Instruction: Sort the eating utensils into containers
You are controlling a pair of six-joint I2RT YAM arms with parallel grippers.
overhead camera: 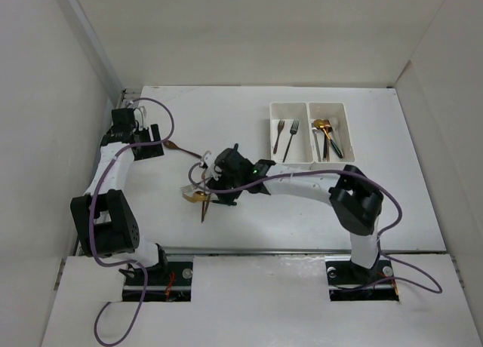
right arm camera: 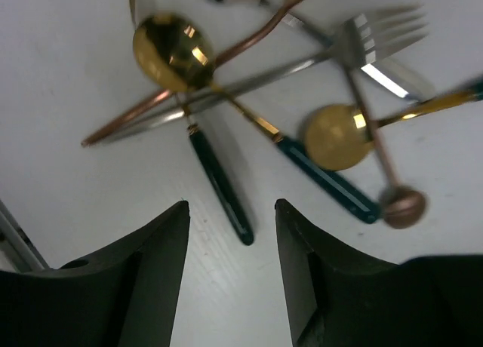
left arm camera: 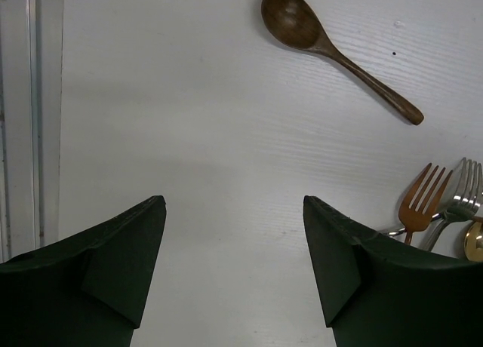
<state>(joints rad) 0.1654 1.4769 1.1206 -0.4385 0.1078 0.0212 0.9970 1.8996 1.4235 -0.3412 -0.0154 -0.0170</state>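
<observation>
Gold, copper and silver utensils (overhead camera: pixel 195 194) lie heaped on the counter (overhead camera: pixel 226 121) nearest you. Your right tool (right arm camera: pixel 232 207) hangs over them, jaws apart and empty. Your left tool (left arm camera: pixel 234 204), also spread wide with nothing in it, sits farther left, and a brown wooden spoon (left arm camera: pixel 332 49) lies beyond it. Farthest off, the white bins (overhead camera: pixel 290 103) hold two forks (overhead camera: pixel 287 136) on the left and several other pieces (overhead camera: pixel 330 136) on the right.

In the top view, the right gripper (overhead camera: pixel 211 187) covered much of the utensil pile (overhead camera: pixel 198 198) at centre frame, and its pieces were too small to count. The right wrist view was blurred. There the silver fork (right arm camera: pixel 377 38) smeared at upper right, and a gold-and-green utensil (right arm camera: pixel 441 100) ran off the right edge. At lower right of the left wrist view, the left gripper's finger (left arm camera: pixel 377 287) hid the copper fork (left arm camera: pixel 419 204) handle and cut off what was perhaps a gold spoon (left arm camera: pixel 475 240).
</observation>
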